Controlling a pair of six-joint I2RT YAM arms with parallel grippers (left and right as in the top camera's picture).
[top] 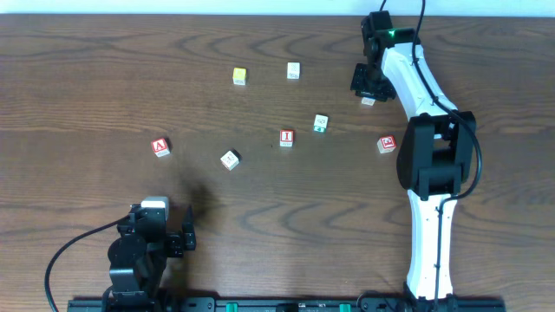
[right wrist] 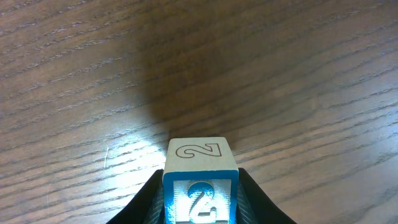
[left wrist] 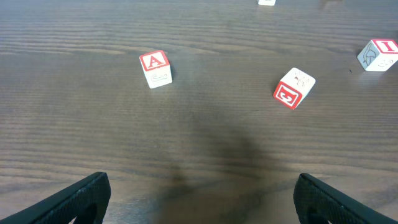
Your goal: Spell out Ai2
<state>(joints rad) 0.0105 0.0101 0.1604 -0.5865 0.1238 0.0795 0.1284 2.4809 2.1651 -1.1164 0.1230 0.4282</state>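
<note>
The A cube (top: pixel 160 147) lies at the left; it also shows in the left wrist view (left wrist: pixel 155 68). The I cube (top: pixel 287 137) sits near the middle, and at the right edge of the left wrist view (left wrist: pixel 379 55). My right gripper (top: pixel 368 87) at the far right is shut on the 2 cube (top: pixel 368 100). The right wrist view shows the 2 cube (right wrist: pixel 200 158) between the fingers (right wrist: pixel 200 208), still on the wood. My left gripper (top: pixel 162 232) is open and empty near the front left, well short of the A cube, with its fingers (left wrist: pixel 202 199) wide apart.
A white cube with a red symbol face (top: pixel 230 159) (left wrist: pixel 292 88) lies between the A and I cubes. Another red-marked cube (top: pixel 386 144) sits by the right arm. A green-marked cube (top: pixel 321 123), a yellow cube (top: pixel 239 76) and a pale cube (top: pixel 293 70) lie farther back.
</note>
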